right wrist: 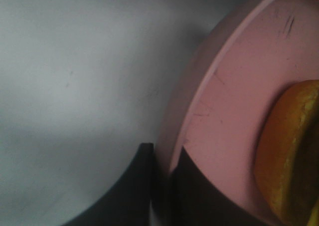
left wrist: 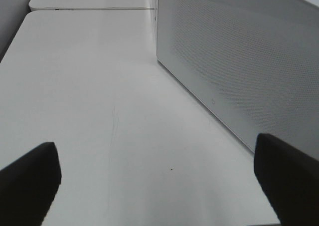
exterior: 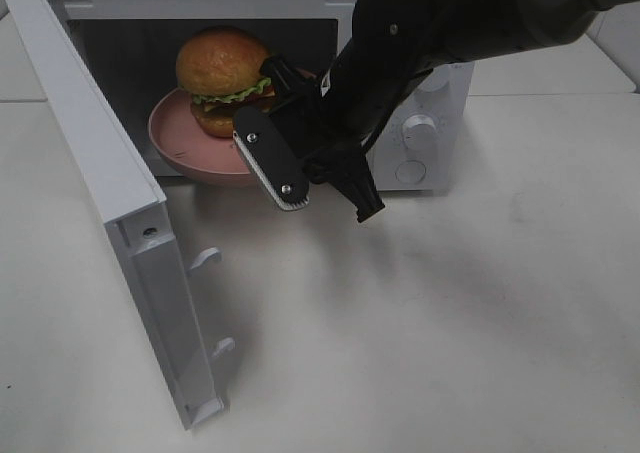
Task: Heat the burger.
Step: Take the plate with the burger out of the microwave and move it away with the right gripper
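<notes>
The pink plate (right wrist: 234,111) with the burger (exterior: 222,78) is being placed inside the microwave (exterior: 425,123) by the right hand (right wrist: 162,178), clamped on its rim; release is needed next, while the left hand (left wrist: 159,178) is being kept apart.

One burger (exterior: 222,71) is sitting on one pink plate (exterior: 185,143), inside one white microwave (exterior: 430,113); two control knobs (exterior: 418,129) are showing.

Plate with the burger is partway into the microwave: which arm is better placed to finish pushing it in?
Right. The right gripper is shut on the pink plate rim at the microwave opening; the left gripper hangs open outside the open door.
</notes>
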Robot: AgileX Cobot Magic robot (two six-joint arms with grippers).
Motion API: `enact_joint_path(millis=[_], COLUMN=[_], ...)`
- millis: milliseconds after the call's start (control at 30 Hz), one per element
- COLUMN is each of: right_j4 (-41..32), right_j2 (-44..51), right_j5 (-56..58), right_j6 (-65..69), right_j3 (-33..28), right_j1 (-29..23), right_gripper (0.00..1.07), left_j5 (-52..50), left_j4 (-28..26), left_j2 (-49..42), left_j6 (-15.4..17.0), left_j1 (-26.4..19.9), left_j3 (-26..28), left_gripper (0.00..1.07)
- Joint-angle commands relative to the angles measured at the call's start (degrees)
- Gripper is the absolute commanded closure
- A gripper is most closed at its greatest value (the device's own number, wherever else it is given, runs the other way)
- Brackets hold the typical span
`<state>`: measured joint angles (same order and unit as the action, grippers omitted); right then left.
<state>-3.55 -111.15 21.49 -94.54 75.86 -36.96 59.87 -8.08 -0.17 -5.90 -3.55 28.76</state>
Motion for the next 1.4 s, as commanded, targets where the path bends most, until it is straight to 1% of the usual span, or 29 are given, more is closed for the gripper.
enact_joint_path(millis=[33,100,267,300,333,367,400,433,500,533,600,633,667,733,767,833,867,900,933,1000,1033,1067,1133,1167,1233,1267,1300,1367,1400], right_j4=[-0.29,-0.29,-0.29,-0.29,-0.29,-0.29,-0.29,-0.29,-0.29,-0.29,-0.29,-0.80,-0.80,-1.72,-1.72,-1.72,-1.72,-1.72,-1.72,-1.72,-1.72,-1.72,-1.72,-1.72,-1.72,-1.72,-1.72,-1.72,-1.72], right_j2=[2.92,4.58,6.99,8.37,8.37,9.11,10.66,10.66,12.78,12.78,14.38,15.93,15.93,18.16,18.16,20.51,20.51,22.17,22.17,24.75,24.75,26.41,27.22,29.22,30.25,32.09,32.09,35.07,35.07], right_j5=[-4.64,-4.81,-4.93,-5.04,-5.04,-5.33,-6.30,-6.30,-6.53,-6.53,-6.82,-7.45,-7.45,-7.85,-7.85,-7.85,-7.85,-7.85,-7.85,-7.85,-7.85,-7.85,-7.85,-7.85,-7.85,-7.85,-7.85,-7.73,-7.73], right_j6=[-0.86,-0.86,-0.86,-0.86,-0.86,-0.86,-0.86,-0.86,-0.86,-0.86,-0.80,-0.69,-0.69,-0.69,-0.69,-0.69,-0.69,-0.46,-0.46,0.29,0.29,0.92,1.15,1.72,2.01,2.41,2.41,2.41,2.41], right_j3=[-1.09,-3.27,-6.19,-7.85,-7.85,-8.82,-11.00,-11.00,-13.69,-13.69,-15.76,-17.93,-17.93,-20.80,-20.80,-23.38,-23.38,-25.21,-25.21,-27.79,-27.79,-29.34,-30.02,-31.80,-32.66,-34.21,-34.21,-36.61,-36.61], right_j1=[0.23,0.23,0.23,0.23,0.23,0.23,0.23,0.23,0.23,0.23,0.23,0.23,0.23,0.23,0.23,0.23,0.23,0.23,0.23,0.23,0.23,0.23,0.23,0.23,0.23,0.23,0.23,0.23,0.23], right_gripper=[1.07,1.07,1.07,1.07,1.07,1.07,1.07,1.07,1.07,1.07,1.07,1.07,1.07,1.07,1.07,1.07,1.07,1.07,1.07,1.07,1.07,1.07,1.07,1.07,1.07,1.07,1.07,1.07,1.07], left_j5=[-0.46,-0.46,-0.46,-0.46,-0.46,-0.46,-0.46,-0.46,-0.46,-0.46,-0.46,-0.46,-0.46,-0.46,-0.46,-0.46,-0.46,-0.46,-0.46,-0.46,-0.46,-0.46,-0.46,-0.46,-0.46,-0.46,-0.46,-0.46,-0.46], left_j4=[-0.46,-0.46,-0.46,-0.46,-0.46,-0.46,-0.46,-0.46,-0.46,-0.46,-0.46,-0.46,-0.46,-0.46,-0.46,-0.46,-0.46,-0.46,-0.46,-0.46,-0.46,-0.46,-0.46,-0.46,-0.46,-0.46,-0.46,-0.46,-0.46], left_j2=[-1.26,-1.26,-1.26,-1.26,-1.26,-1.26,-1.26,-1.26,-1.26,-1.26,-1.26,-1.26,-1.26,-1.26,-1.26,-1.26,-1.26,-1.26,-1.26,-1.26,-1.26,-1.26,-1.26,-1.26,-1.26,-1.26,-1.26,-1.26,-1.26], left_j6=[0.46,0.46,0.46,0.46,0.46,0.46,0.46,0.46,0.46,0.46,0.46,0.46,0.46,0.46,0.46,0.46,0.46,0.46,0.46,0.46,0.46,0.46,0.46,0.46,0.46,0.46,0.46,0.46,0.46], left_j1=[-0.06,-0.06,-0.06,-0.06,-0.06,-0.06,-0.06,-0.06,-0.06,-0.06,-0.06,-0.06,-0.06,-0.06,-0.06,-0.06,-0.06,-0.06,-0.06,-0.06,-0.06,-0.06,-0.06,-0.06,-0.06,-0.06,-0.06,-0.06,-0.06], left_j3=[-0.34,-0.34,-0.34,-0.34,-0.34,-0.34,-0.34,-0.34,-0.34,-0.34,-0.34,-0.34,-0.34,-0.34,-0.34,-0.34,-0.34,-0.34,-0.34,-0.34,-0.34,-0.34,-0.34,-0.34,-0.34,-0.34,-0.34,-0.34,-0.34], left_gripper=[0.09,0.09,0.09,0.09,0.09,0.09,0.09,0.09,0.09,0.09,0.09,0.09,0.09,0.09,0.09,0.09,0.09,0.09,0.09,0.09,0.09,0.09,0.09,0.09,0.09,0.09,0.09,0.09,0.09])
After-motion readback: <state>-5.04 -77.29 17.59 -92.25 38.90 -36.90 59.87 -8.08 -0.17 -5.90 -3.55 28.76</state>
